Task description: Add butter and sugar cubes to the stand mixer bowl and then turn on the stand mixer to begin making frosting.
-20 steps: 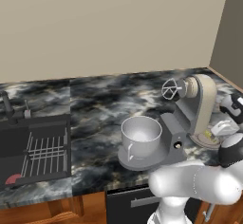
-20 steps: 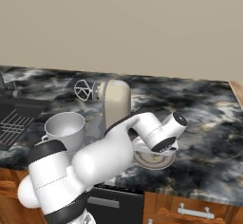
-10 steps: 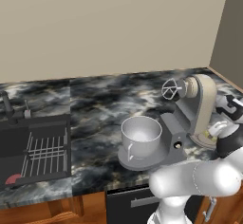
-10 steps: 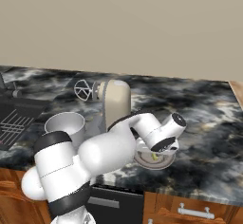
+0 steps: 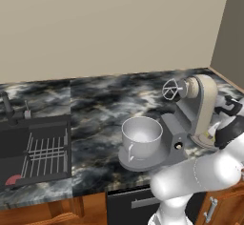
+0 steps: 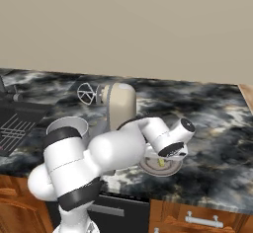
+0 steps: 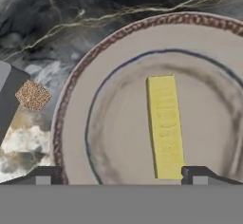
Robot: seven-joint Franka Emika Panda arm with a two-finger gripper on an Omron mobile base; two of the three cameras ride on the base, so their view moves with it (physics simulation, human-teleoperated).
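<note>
In the hand view a pale-yellow butter [image 7: 165, 126] stick lies on a round grey plate [image 7: 71, 90] with a brown rim. My gripper [image 7: 121, 175] hangs open just above it, one fingertip on either side of the stick's near end. A speckled tan sugar cube [image 7: 32, 95] sits on the counter just off the plate's rim. In the right base view the gripper [image 6: 170, 155] hovers over the plate [image 6: 148, 168], to the right of the stand mixer [image 6: 121, 103]. The stand mixer bowl [image 5: 141, 133] stands on the mixer's dark base, with the whisk [image 5: 171, 89] tilted up.
A dark sink [image 5: 33, 148] with a wire rack and a faucet [image 5: 7, 106] lies at the far left. The mixer's knob [image 5: 179, 146] faces the counter's front edge. The beige wall runs behind the marble counter [image 5: 100, 105], and wooden cabinets sit below it.
The hand has sunk a little closer to the plate. The jaws stay open, and the bowl and mixer have not moved.
</note>
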